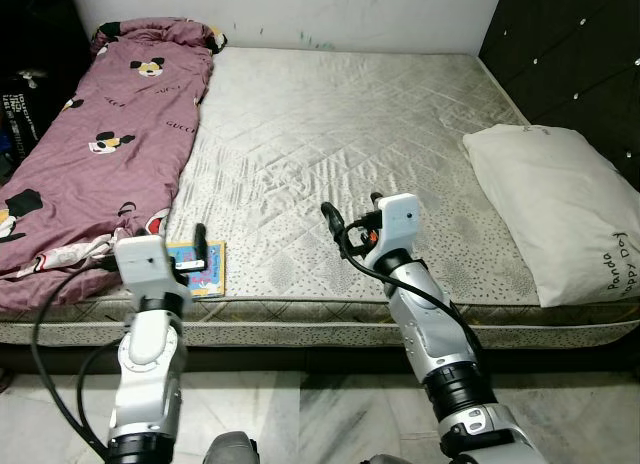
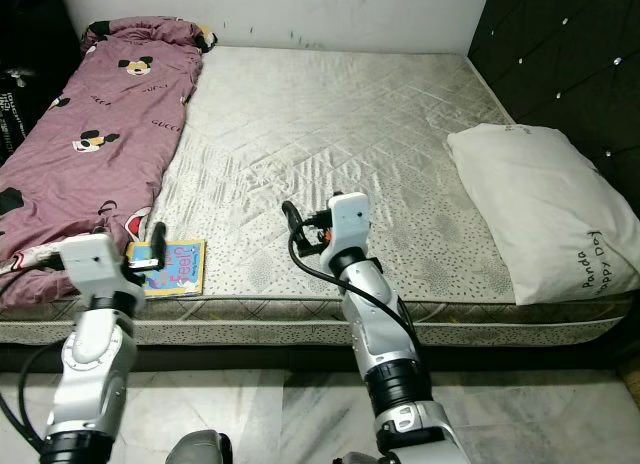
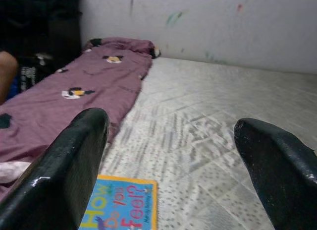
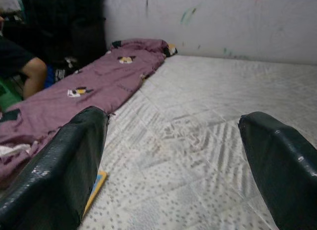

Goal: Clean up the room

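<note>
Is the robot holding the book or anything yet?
No, nothing is held. The left gripper is open above the book, and the right gripper is open over the mattress.

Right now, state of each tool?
Left tool: open, holding nothing, above the book at the mattress edge.
Right tool: open, holding nothing, over the mattress.

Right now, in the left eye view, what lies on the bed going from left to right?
Purple blanket → picture book at the near edge → bare quilted mattress → white pillow.
</note>
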You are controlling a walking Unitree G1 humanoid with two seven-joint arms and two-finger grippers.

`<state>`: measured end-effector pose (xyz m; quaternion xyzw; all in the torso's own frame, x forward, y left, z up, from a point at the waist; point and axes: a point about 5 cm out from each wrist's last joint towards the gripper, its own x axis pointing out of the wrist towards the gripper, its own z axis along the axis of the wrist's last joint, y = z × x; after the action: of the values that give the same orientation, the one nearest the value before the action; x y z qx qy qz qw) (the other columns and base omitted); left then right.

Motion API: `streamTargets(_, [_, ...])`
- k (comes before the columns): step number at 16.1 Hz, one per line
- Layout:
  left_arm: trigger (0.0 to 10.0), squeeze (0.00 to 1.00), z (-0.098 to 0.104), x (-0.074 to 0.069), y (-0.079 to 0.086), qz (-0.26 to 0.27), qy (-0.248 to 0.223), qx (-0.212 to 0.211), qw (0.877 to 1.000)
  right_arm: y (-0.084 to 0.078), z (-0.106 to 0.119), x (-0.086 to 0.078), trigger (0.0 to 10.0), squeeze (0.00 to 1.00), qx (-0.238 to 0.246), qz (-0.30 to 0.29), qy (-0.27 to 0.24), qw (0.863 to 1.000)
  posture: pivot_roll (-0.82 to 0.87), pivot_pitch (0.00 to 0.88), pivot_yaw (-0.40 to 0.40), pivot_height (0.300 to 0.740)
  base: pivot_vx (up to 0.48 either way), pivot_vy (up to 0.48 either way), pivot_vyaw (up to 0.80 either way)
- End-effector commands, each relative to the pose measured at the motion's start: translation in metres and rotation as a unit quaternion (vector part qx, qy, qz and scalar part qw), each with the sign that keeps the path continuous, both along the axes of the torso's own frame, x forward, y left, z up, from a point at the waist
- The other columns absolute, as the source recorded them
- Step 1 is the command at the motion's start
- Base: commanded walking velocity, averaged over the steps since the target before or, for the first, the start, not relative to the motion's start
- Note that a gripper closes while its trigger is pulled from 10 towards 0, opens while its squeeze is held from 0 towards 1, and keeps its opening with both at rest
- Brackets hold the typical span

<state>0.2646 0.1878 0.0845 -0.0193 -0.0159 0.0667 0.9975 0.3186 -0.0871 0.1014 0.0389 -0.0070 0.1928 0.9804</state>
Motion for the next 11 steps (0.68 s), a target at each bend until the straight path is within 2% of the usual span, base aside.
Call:
streamTargets(1, [10.0,0.0,0.0044,0.0009,-0.0021,-0.002,-0.008,-0.003,1.0,-0.0067,0.0015,0.0,10.0,0.0,-0.006,-0.007,-0.002,1.0,0.02,0.0,-0.046,0.74,0.296,0.0,0.0])
streamTargets(11, [10.0,0.0,0.0046,0.0056,-0.007,-0.014,-0.008,-0.007,1.0,-0.0137,0.003,0.0037,10.0,0.0,-0.021,-0.013,-0.006,1.0,0.01,0.0,-0.048,0.74,0.31,0.0,0.0])
